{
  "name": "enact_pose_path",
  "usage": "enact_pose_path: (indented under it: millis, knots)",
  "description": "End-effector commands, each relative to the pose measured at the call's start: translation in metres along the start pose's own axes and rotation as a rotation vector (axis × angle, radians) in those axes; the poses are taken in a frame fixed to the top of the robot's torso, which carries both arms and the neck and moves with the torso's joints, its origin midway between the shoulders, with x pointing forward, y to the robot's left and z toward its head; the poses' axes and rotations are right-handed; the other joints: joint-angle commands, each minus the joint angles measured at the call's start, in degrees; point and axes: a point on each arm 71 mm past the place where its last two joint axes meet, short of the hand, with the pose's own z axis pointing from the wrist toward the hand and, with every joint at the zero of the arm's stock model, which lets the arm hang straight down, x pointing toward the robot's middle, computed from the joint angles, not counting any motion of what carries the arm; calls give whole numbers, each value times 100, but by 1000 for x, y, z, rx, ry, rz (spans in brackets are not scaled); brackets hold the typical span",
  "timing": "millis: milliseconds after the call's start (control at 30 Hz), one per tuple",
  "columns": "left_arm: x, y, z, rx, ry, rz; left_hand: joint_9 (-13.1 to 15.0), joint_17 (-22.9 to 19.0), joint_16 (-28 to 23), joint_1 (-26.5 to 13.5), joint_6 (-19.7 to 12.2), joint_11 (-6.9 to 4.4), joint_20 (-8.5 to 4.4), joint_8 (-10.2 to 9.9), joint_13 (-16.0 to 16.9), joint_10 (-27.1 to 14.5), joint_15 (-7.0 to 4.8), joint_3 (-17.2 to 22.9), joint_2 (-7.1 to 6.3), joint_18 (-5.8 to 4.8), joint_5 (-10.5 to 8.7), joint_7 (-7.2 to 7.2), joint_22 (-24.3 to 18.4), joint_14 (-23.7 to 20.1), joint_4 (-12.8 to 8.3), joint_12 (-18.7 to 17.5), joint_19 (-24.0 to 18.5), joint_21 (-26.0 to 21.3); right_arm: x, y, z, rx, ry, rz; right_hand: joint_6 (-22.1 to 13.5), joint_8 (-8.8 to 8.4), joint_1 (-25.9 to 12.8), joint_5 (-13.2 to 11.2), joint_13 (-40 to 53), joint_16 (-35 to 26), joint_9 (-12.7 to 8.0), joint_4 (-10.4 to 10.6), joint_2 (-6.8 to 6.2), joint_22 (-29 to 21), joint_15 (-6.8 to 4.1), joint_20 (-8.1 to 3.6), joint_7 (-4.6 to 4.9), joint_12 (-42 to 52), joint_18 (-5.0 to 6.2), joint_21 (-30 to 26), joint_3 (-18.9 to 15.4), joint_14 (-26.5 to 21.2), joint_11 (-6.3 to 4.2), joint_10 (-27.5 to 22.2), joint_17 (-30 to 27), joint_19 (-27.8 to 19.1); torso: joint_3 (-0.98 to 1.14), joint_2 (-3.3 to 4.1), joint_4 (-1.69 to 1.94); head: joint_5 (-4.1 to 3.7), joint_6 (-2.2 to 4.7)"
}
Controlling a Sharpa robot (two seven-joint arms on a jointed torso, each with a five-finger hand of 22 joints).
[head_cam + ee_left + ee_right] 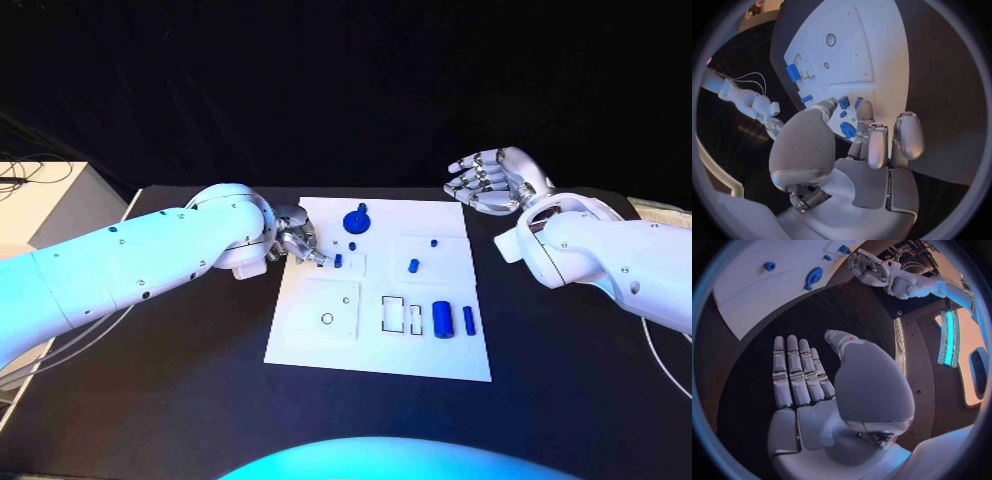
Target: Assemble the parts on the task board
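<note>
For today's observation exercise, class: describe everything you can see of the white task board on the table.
The task board is a flat white rectangular plate lying on the black table, between the two arms. Its surface carries raised square panels, a small round hole, and black-outlined rectangular slots. Small blue parts lie or stand on it. It looks like smooth plastic. The left hand is over its left edge; whether it touches the board is unclear. The right hand stays off it.

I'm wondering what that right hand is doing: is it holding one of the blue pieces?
No: the right hand is open, fingers straight, over bare black table with nothing in it.
</note>
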Motion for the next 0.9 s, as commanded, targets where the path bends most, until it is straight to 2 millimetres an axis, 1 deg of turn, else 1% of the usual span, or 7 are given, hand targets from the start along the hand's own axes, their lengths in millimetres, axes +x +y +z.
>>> enact_pose_path:
  millis: [33,167,333,400,600,733,900]
  knots:
    - [-2,-7,-4,80,19,-88,-135,316,-370,139,-192,70,54,-108,-79,-206,119,-149,77,184,-10,78,-537,-19,-3,-90,-435,-407,1,1,0,-7,14,0,-33,-33,-29,21,-6,-26,-7,-4,34,-7,40,13,207,-22,70,-25,-43,0,-2,-47,-6,-44,-7,0,2,-9,14]
    - [-15,-12,-9,170,-38,-192,-478,-439,-991,330,-518,233,183,-305,-297,-581,258,-421,218,369,3,247,-1409,-501,10,-282,-1058,-1121,1,0,0,-7,12,0,-33,-34,-29,22,-6,-28,-7,-4,36,-10,40,13,207,-22,70,-25,-44,0,-2,-47,-8,-46,-5,0,5,-28,13]
    - [-25,-15,-10,244,-110,-281,-872,-1389,-1829,431,-528,268,250,-394,-542,-773,297,-646,396,592,-49,276,-2552,-1068,12,-441,-1731,-2146,1,0,0,-8,9,0,22,-15,-23,20,1,-5,-3,-12,62,-56,19,8,187,11,82,-2,-48,79,-22,6,-18,-14,4,-5,-4,-25,36]
    - [-29,-16,-9,269,-143,-301,-1186,-2256,-2661,483,-502,305,279,-544,-765,-1015,330,-720,471,656,-74,295,-3123,-1648,7,-683,-2027,-2749,1,0,0,-9,6,-1,26,-13,-22,20,1,-3,-3,-13,63,-59,17,7,186,13,83,0,-48,84,-24,10,-19,-11,7,-4,-7,-32,54]
    - [-33,-25,-1,320,-220,-256,-1799,-2506,-2795,1361,-319,303,268,-726,-1205,-1104,328,-438,601,662,-6,287,-3379,-1646,-47,-975,-1820,-3077,2,1,0,-12,0,-2,28,-15,-12,23,-2,-10,-4,-22,61,-72,17,6,183,10,81,-1,-48,81,-26,4,-26,-8,9,3,1,-29,98]
    - [-28,-32,5,356,-257,-175,-2184,-2525,-2739,2077,-41,303,237,-846,-1477,-1018,316,199,383,655,-37,282,-3391,-1653,-74,-1120,-1766,-3105,2,1,0,-15,-1,-2,28,-17,-9,24,-3,-15,-6,-26,60,-78,19,6,183,8,80,-3,-47,75,-25,0,-30,-10,7,4,-2,-42,119]
    - [-17,-42,15,407,-298,-34,-2441,-2778,-2902,2294,108,333,252,-970,-1664,-1087,340,501,111,643,-49,299,-3326,-1953,-168,-1252,-1884,-3078,3,2,0,-16,2,0,23,-23,1,26,-5,-29,-9,-34,62,-94,23,8,185,3,78,-7,-44,60,-23,-10,-42,-16,5,11,-12,-52,157]
